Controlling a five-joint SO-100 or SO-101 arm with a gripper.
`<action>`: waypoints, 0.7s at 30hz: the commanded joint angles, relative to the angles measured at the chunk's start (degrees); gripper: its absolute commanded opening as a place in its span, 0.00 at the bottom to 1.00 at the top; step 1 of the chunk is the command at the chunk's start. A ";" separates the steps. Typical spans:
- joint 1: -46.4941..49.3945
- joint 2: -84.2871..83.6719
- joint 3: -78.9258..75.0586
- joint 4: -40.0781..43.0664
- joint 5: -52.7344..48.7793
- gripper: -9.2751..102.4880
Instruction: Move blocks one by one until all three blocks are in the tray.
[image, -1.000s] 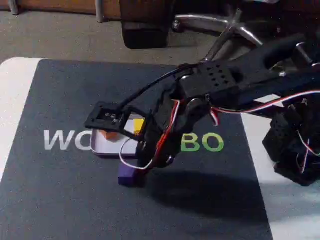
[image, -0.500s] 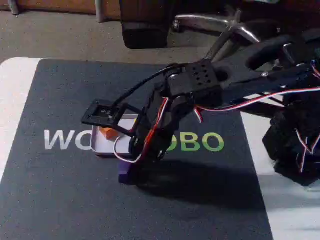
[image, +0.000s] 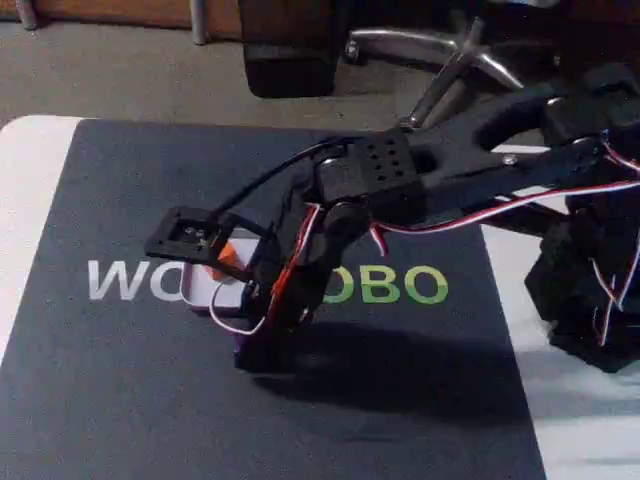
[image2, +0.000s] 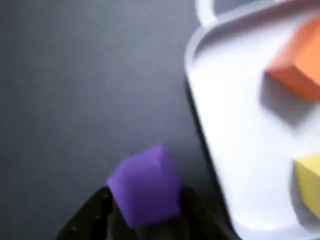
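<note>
A white table (image: 30, 170) carries a dark grey mat (image: 130, 390) printed with white and green letters. On the mat lie the white tray (image2: 235, 165) and, just beside its rim, the purple block (image2: 145, 185)

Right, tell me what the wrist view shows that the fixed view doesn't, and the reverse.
Wrist view alone: the small yellow cube lying inside the shallow white tray, and the black gripper with its fingers on either side of the small purple cube, which sits on the dark mat outside the tray.
Fixed view alone: the whole black arm, the mat's lettering, a chair base behind.
Both: the small orange cube in the tray, the purple cube.
</note>
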 joint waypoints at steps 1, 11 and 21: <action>0.62 0.44 -3.34 -0.53 -0.35 0.22; 0.97 -0.26 -3.43 -0.35 -0.79 0.22; 0.79 -1.14 -3.43 -0.09 -2.20 0.21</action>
